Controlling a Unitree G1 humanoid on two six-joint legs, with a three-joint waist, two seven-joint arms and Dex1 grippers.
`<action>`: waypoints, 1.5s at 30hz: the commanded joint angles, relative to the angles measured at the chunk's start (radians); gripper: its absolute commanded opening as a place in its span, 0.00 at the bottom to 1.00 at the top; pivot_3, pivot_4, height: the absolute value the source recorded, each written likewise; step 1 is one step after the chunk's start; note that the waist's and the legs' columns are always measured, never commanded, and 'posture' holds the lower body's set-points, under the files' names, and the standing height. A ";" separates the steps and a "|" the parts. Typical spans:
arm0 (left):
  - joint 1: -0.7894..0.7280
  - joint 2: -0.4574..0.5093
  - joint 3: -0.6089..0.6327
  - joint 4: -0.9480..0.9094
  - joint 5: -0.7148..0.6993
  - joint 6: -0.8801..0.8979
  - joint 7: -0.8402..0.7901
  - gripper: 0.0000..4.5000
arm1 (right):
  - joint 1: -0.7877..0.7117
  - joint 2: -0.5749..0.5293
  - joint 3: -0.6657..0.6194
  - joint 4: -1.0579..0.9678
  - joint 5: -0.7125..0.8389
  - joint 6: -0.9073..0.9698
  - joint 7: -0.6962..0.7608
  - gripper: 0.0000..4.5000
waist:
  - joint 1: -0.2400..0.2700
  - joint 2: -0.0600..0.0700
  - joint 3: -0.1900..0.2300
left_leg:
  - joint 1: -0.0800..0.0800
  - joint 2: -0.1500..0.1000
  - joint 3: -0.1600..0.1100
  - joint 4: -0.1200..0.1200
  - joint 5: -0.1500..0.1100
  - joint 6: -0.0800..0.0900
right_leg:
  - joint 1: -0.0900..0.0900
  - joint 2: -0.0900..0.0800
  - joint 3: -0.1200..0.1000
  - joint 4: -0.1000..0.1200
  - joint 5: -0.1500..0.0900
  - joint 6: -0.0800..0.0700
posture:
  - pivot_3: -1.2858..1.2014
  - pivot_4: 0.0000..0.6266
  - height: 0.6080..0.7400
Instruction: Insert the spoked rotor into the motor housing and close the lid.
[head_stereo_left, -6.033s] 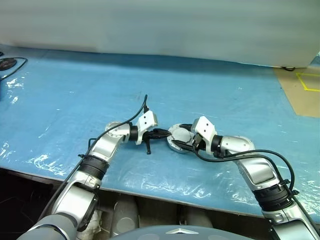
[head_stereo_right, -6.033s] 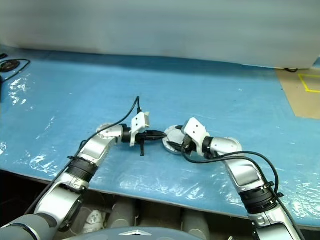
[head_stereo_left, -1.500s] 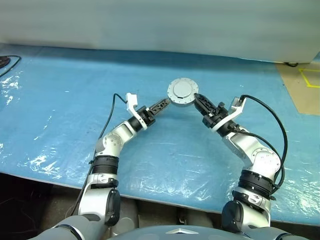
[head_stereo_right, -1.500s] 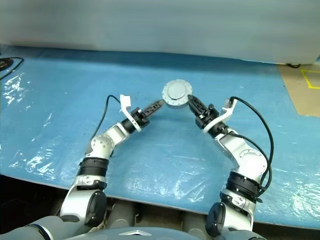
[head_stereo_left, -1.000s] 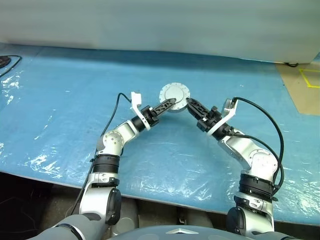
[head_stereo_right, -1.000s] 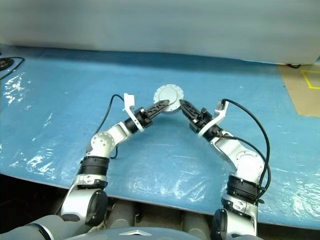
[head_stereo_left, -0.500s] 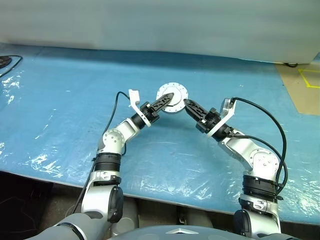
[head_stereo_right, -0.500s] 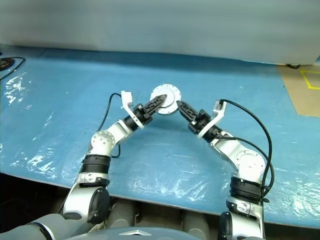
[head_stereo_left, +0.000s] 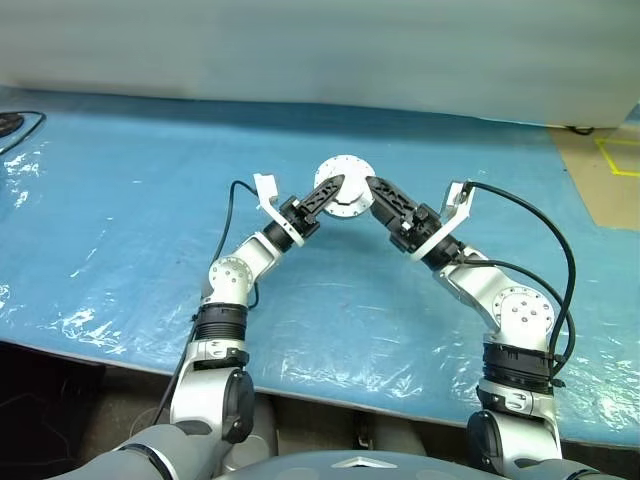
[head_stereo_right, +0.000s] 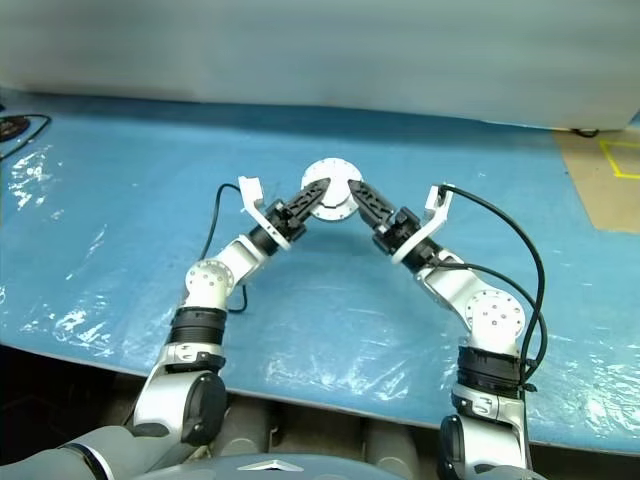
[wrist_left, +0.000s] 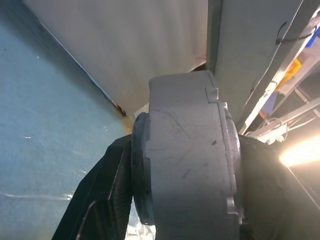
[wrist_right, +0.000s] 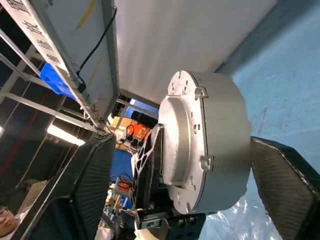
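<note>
Motor housing raised above table — left hand clamps it; right hand spread wide, not gripping.

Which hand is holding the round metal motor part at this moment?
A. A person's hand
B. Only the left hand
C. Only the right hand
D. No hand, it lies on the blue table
B: the left hand grips the motor housing by its faces, while the right hand stands open around it with gaps.

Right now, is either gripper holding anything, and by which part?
The left gripper holds the round motor housing across its flat faces, lifted off the table. The right gripper stands open around its rim, not clamped.
</note>
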 joint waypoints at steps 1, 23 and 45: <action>-0.044 -0.011 0.033 0.008 -0.024 -0.045 0.014 0.62 | -0.045 0.010 -0.007 -0.089 0.018 -0.050 0.007 0.92 | 0.000 0.000 0.000 | 0.000 0.000 0.000 0.000 0.000 0.000 | 0.000 0.000 0.000 0.000 0.000 0.000 | 0.52 0.24 1.00; -0.227 0.181 0.347 0.503 0.123 -0.796 0.281 0.62 | -0.040 -0.008 0.045 -0.078 -0.056 -0.077 0.049 0.92 | 0.003 -0.001 0.001 | -0.008 0.000 -0.013 0.004 0.000 0.000 | 0.000 0.001 -0.010 0.000 0.000 0.000 | 0.52 0.24 1.00; -0.209 0.236 0.378 0.649 0.177 -0.920 0.343 0.62 | -0.015 -0.028 0.087 -0.093 -0.103 -0.065 0.088 0.92 | 0.024 -0.005 0.003 | -0.002 0.000 -0.018 0.007 0.000 -0.001 | 0.012 -0.002 -0.020 -0.001 0.000 0.000 | 0.52 0.24 1.00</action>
